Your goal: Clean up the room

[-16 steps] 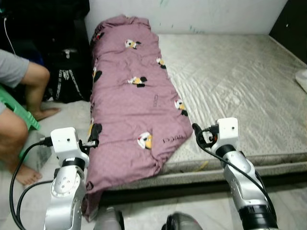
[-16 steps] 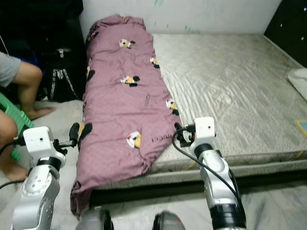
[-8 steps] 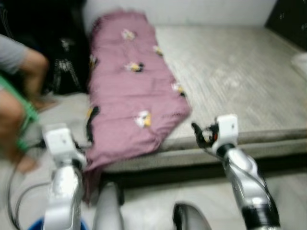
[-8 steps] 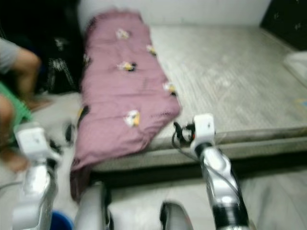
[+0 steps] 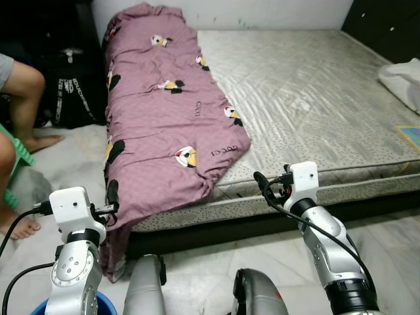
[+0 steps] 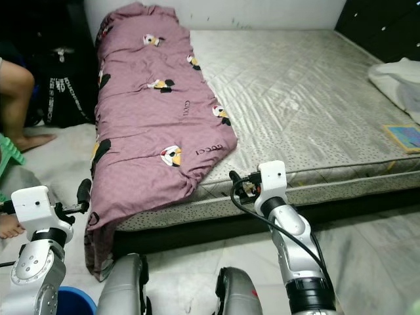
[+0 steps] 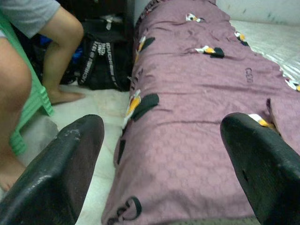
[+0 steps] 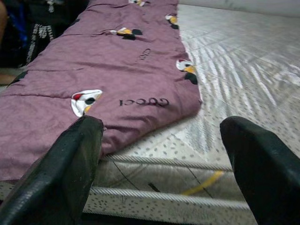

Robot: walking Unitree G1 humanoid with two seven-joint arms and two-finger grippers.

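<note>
A purple blanket (image 5: 164,125) with cartoon prints lies lengthwise along the left part of a grey mattress (image 5: 315,98), and its near corner droops over the mattress's front edge toward the floor. My left gripper (image 5: 111,197) hovers open beside that drooping corner, with its fingers (image 7: 61,173) spread wide and nothing between them. My right gripper (image 5: 261,182) is also open, held in front of the mattress's front edge just right of the blanket (image 8: 117,79). Its fingers (image 8: 70,164) are empty.
A person (image 5: 16,92) sits on a green stool at the far left, with a black backpack (image 5: 75,98) beside the bed. A white cloth (image 5: 400,79) and a blue booklet (image 6: 403,136) lie at the mattress's right. A blue bucket's rim (image 6: 72,303) shows by my left leg.
The whole picture shifted after a blur, so the camera moved: more of the mattress's right side and the bucket's rim now show. Both arms are now lower and have shifted level.
</note>
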